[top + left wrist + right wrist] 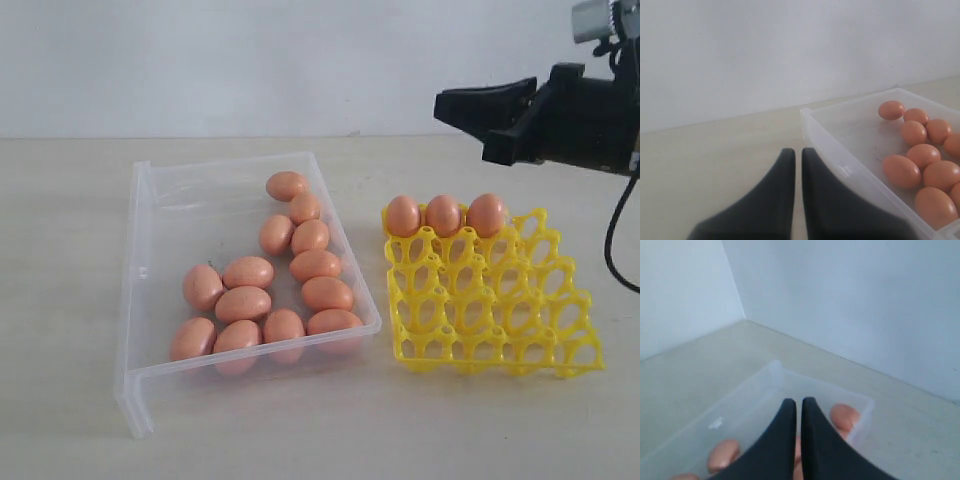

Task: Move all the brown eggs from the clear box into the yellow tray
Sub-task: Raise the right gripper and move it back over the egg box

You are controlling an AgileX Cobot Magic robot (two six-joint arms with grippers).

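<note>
The clear box (190, 225) holds thirteen brown eggs (243, 303), bunched toward its right and near walls. Right of the box stands the yellow tray (500, 320), with three more in its far row. The right gripper (440, 105) hangs high, right of the box, pinched closed and empty. The left gripper (798, 151), also closed, is held high, well away from the box. The eggs look light, smooth and probably fragile, so they are best gripped gently across the waist.

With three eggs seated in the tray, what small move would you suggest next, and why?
I'd likely swing the right gripper over the clear box, opening it on the way: its jaws are shut and empty, raised near the yellow tray, while thirteen brown eggs lie in the box.
</note>
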